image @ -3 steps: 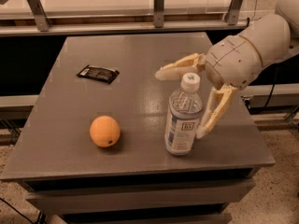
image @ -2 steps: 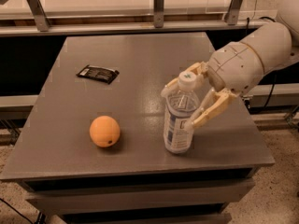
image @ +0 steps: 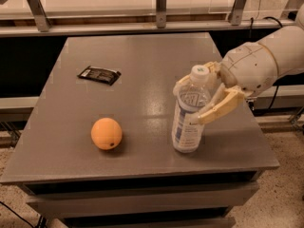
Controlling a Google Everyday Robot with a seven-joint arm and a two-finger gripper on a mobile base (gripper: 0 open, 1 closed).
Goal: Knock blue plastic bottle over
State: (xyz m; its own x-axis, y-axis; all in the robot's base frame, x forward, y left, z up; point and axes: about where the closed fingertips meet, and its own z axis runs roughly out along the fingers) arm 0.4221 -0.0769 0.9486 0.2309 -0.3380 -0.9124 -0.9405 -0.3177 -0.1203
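Between gripper (image: 189, 103) fingers (image: 219, 109) — bottle (image: 185, 129) upright

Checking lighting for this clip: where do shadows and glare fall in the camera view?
Camera view: light comes from above. The orange and the blue plastic bottle cast soft shadows to their right on the table. A faint sheen lies mid-table. The gripper, closing around the bottle's upper part, is evenly lit. The space under the tabletop is dark.

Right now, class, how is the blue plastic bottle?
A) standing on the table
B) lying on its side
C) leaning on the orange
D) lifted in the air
A: the blue plastic bottle rests base-down on the table, the tool straddling its upper half.
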